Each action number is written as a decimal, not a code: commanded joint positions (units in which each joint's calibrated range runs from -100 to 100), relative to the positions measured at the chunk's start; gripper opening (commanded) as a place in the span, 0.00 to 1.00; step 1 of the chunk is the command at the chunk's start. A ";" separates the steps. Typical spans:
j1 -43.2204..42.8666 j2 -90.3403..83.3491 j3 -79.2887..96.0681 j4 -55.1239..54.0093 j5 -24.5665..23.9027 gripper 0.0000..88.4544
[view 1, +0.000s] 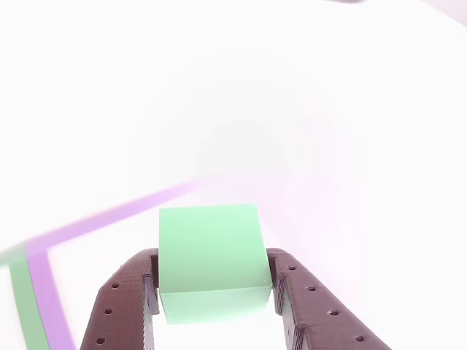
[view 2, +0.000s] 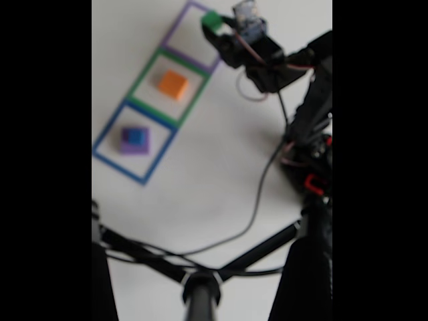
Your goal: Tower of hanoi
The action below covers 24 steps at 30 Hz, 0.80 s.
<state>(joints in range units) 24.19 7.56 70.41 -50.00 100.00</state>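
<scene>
dark brown fingers (view 1: 120, 302) rise from the bottom edge of the other view, nearest the lens, one at 7 o'clock and one at 5 o'clock. between them the gripper (view 1: 211, 292) is clamped on a green block (view 1: 210, 259), each finger pressed against one side of it, the block's top face tilted toward the camera. behind it the surface is washed out to white; a purple line (view 1: 109, 216) runs from 9 o'clock toward the centre, and a green strip (view 1: 25, 306) and a purple one sit side by side at 8 o'clock.

going left to right in the fixed view, which is blurred: a blue square outline (view 2: 110, 127) lies at 9 o'clock on the white table (view 2: 221, 167), holding a purple slab (view 2: 134, 142) with a small blue cube (view 2: 134, 136) on top of it. next, toward 11 o'clock, a green outline (view 2: 144, 73) holds an orange block (view 2: 172, 83) alone. further right, near 12 o'clock, a purple outline (view 2: 175, 27) has the green block (view 2: 212, 20) over its right-hand edge, held at the tip of the gripper (view 2: 218, 27); whether the block touches the table cannot be told. the black arm (view 2: 267, 63) stretches away toward 3 o'clock, wires trailing from it. a dark stand (view 2: 200, 281) crosses the frame at 6 o'clock.
</scene>
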 commanded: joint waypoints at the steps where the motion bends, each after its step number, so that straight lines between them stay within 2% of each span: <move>1: -1.85 1.85 -2.05 -4.41 0.00 0.06; 24: -4.06 12.67 -1.41 -13.48 0.00 0.08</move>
<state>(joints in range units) 20.67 20.30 70.06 -61.32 100.00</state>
